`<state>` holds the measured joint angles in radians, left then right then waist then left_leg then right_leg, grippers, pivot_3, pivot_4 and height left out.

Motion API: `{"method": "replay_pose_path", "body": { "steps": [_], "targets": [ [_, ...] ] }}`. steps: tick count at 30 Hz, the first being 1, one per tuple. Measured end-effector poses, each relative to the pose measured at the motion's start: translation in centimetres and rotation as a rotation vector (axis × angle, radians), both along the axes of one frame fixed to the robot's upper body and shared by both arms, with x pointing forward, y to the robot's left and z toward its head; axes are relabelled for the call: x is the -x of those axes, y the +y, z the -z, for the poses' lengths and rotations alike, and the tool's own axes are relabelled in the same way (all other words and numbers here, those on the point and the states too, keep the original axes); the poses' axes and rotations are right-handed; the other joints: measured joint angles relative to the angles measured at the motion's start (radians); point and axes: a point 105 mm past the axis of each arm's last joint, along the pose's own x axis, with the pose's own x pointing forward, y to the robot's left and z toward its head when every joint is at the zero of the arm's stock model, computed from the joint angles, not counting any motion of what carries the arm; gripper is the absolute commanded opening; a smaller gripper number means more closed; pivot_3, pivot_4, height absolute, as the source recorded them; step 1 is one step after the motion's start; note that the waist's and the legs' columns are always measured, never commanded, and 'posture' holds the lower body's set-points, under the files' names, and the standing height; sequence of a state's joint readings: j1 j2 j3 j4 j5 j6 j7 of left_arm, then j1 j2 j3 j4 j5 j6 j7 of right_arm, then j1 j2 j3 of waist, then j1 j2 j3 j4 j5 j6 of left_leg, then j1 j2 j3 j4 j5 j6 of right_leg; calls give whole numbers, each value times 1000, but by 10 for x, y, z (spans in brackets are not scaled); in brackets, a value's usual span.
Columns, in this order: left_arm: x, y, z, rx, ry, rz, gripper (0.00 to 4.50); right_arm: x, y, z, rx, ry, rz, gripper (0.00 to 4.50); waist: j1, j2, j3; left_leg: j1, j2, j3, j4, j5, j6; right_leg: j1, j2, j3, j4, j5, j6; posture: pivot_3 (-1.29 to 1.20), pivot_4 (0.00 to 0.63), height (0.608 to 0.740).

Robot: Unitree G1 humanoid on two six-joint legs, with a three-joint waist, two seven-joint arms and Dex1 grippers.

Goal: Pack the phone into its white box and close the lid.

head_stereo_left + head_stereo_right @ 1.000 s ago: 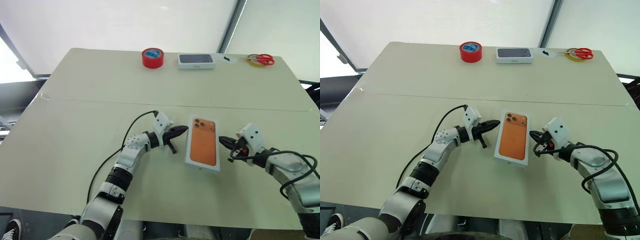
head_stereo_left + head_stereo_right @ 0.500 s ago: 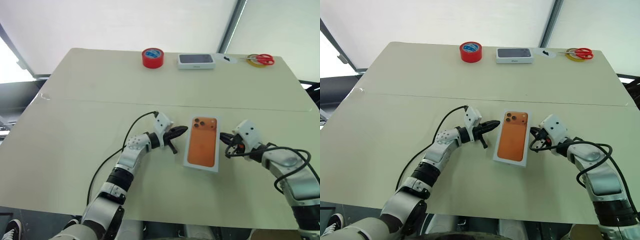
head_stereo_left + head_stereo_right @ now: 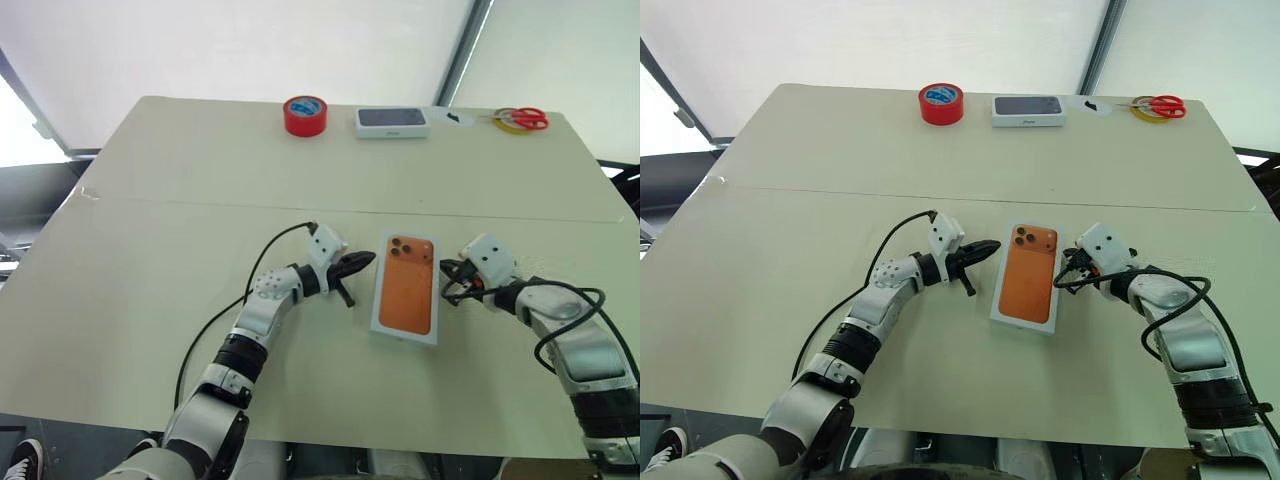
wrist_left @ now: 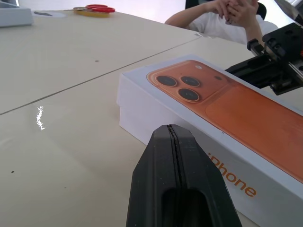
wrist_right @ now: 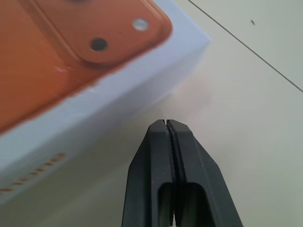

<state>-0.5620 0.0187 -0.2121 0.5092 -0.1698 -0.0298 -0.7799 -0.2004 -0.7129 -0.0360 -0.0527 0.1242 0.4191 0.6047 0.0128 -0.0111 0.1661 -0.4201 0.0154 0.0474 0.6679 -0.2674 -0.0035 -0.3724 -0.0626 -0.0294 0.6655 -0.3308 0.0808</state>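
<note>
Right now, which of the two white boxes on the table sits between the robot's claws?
The white rectangular cardboard box with the orange phone print on its lid, lying between both shut claws. The other white box with a dark top sits far off, beside the red tape roll.

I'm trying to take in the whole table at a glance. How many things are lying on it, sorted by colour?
Orange and white: 1, the closed phone box with the lid on.
Red: 2, the roll of red tape and the red-handled scissors.
White with dark top: 1, the white box with dark top.
Yellow: 1, the yellow tape ring.
Total: 5.
</note>
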Motion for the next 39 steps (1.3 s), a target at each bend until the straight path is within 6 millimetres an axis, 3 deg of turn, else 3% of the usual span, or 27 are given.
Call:
{"method": "replay_pose_path", "body": {
  "steps": [7, 12, 16, 18, 21, 23, 28, 32, 36, 39],
  "targets": [
    [0, 3, -1, 7, 8, -23, 0, -13, -10, -9, 39, -66, 50, 51, 1, 0, 0, 0, 0, 0, 0, 0, -1, 0, 0, 0, 0, 0, 0, 0, 150, 740],
    [-11, 8, -40, 104, -18, -45, 0, -13, -2, -36, -270, -119, 30, 51, 1, 0, 0, 0, 0, 0, 0, 1, -1, 0, 0, 0, 0, 0, 0, 0, 150, 740],
    [-13, -7, -73, 164, -69, -6, 0, -6, 15, -52, -399, -109, -76, 51, 2, 0, 0, 0, 0, 0, 0, 1, -1, 1, 0, 0, 0, 0, 0, 0, 150, 740],
    [-16, -16, -68, 118, -52, 3, 0, -5, 19, -44, -351, -77, -90, 51, 2, 0, 0, 0, 0, 0, 0, 1, -1, 1, 0, 0, 0, 0, 0, 0, 150, 740],
    [-24, -20, -38, -2, 14, -40, 0, 0, 21, -15, -185, 7, -100, 51, 0, 0, 0, 0, 0, 0, 0, 0, 0, 0, 0, 0, 0, 0, 0, 0, 150, 740],
    [-30, -18, -15, -82, 72, -92, 0, -3, 22, -12, -128, -4, -86, 51, -2, 0, -1, 1, 0, 0, 0, 0, 0, 1, 1, 0, 0, 0, 0, 0, 150, 740],
    [-27, -13, 6, -151, 127, -92, 0, -5, 22, -13, -98, -16, -70, 51, 1, -1, -2, 5, 0, 0, 0, 0, 0, 6, 0, 0, 0, 0, 0, 0, 150, 740],
    [-11, -5, 7, -116, 156, -2, 0, 5, 24, -12, -162, 13, -106, 51, 0, -1, -2, 5, 0, 0, -1, 1, -1, 6, 0, 0, 0, 0, 0, 0, 150, 740],
    [13, 6, 5, -43, 196, 90, 0, 51, 36, -5, -295, 217, -301, 51, 1, -1, -2, 6, 1, -1, -1, -1, 1, 7, 0, 0, -1, 0, 0, 0, 150, 740],
    [21, 5, -8, 3, 196, 139, 0, 69, 39, 0, -307, 300, -374, 51, 0, -1, -2, 10, 0, -1, -1, -3, 5, 12, -1, 0, -1, 0, 0, 0, 150, 740]
  ]
}}
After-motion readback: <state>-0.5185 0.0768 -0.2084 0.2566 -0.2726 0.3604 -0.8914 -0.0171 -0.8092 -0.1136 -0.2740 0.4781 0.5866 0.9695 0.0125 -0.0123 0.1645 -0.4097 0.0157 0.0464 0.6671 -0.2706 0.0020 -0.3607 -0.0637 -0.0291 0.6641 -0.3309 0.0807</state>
